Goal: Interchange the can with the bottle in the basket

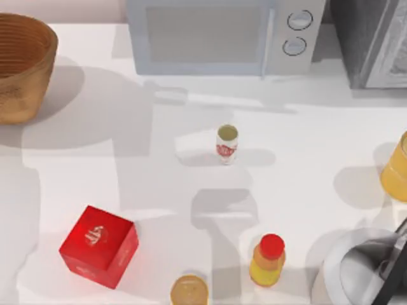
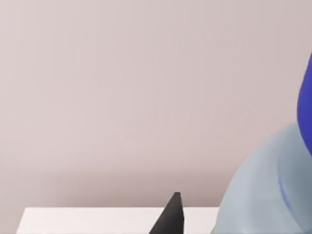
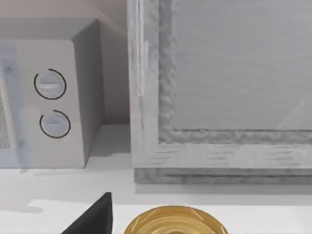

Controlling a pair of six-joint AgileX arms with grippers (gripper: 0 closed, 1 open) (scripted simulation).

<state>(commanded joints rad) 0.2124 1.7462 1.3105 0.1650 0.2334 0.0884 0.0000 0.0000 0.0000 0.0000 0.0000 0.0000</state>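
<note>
Slim white can (image 1: 226, 143) with red markings, olive-gold top, upright at table centre.
Blue-tinted clear bottle (image 2: 273, 190) close against left wrist camera; grip unclear. Wicker basket (image 1: 22, 67) at ten o'clock.

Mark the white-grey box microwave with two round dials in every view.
Top view: the white-grey box microwave with two round dials stands at the table's back edge, near the middle.
Left wrist view: this one faces the bare wall and the table's edge instead.
Right wrist view: its dial end, beside a grey textured cabinet.
Shared landmark: the white table.
</note>
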